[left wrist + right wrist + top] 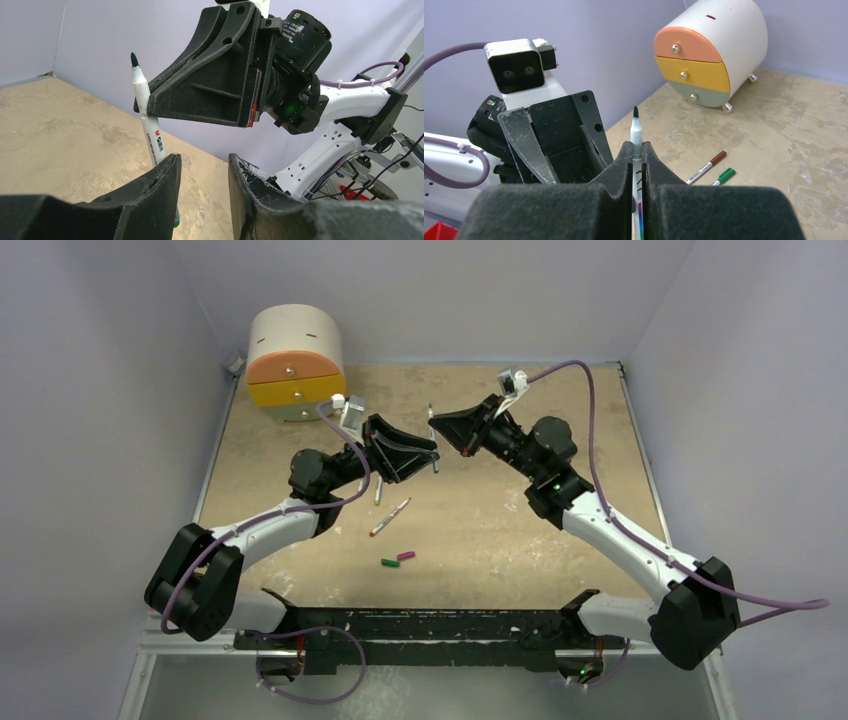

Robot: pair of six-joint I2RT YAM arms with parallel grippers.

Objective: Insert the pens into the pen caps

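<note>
at the back left corner of the table (500, 530) sits a small round drawer unit (295, 360), white, with an orange and a yellow drawer front. the left tool (204, 162) hangs above the middle of the table. its two fingers (150, 200) stand apart, and nothing is between them.

under it, a little toward the arm bases, three pens lie on the table, one of them mostly hidden by the left arm. the green-ended pen (378, 492) lies almost straight, and just beside it the red-ended pen (390, 517) lies on a slant. closer to the bases are two loose caps, a green cap (389, 563) and a magenta cap (406, 556). they lie side by side, nearly touching, and apart from the pens.

just right of the left tool, the right tool (434, 424) is clamped tight on the held pen (636, 131), gripping its white barrel. that pen stands close to upright, with its bare dark green tip poking up past the fingertips and no cap on it. in the left wrist view its lower barrel runs down behind one finger of the left tool. i cannot tell whether it touches that finger. the two tools face each other with their tips close together.
</note>
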